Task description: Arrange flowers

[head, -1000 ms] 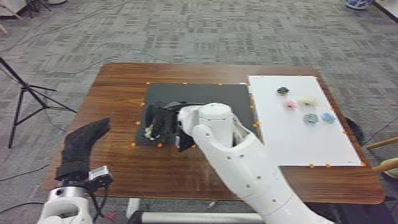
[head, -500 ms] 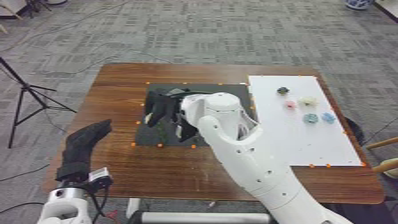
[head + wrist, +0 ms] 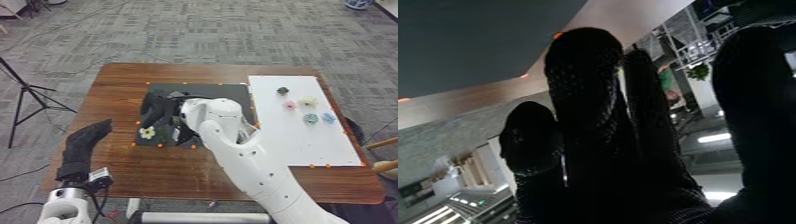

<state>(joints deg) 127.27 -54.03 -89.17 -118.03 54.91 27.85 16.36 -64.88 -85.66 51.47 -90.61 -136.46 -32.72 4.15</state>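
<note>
In the head view, my right hand (image 3: 158, 109) is over the left part of the black mat (image 3: 226, 90), with its fingers extended. A white flower with a yellow centre (image 3: 147, 132) lies on the mat near its front left corner, just in front of the fingertips. On the white board (image 3: 311, 145) sit a dark flower (image 3: 282, 90), a pink one (image 3: 290, 105), a cream one (image 3: 307, 101), a teal one (image 3: 311, 118) and a blue one (image 3: 329, 118). My left hand (image 3: 84, 142) stays at the table's left edge, fingers relaxed. In the right wrist view, my right hand (image 3: 589, 110) holds nothing between its straight fingers.
Small orange markers edge the mat and the board on the brown wooden table (image 3: 120, 95). A black tripod (image 3: 28, 87) stands on the floor left of the table. At the right, a wooden piece of furniture (image 3: 386, 166) is close to the table's edge.
My right hand has lifted back from the mat's front left area, and its forearm has shifted right. The white flower, mostly covered before, now shows clearly. My left hand has barely moved.
</note>
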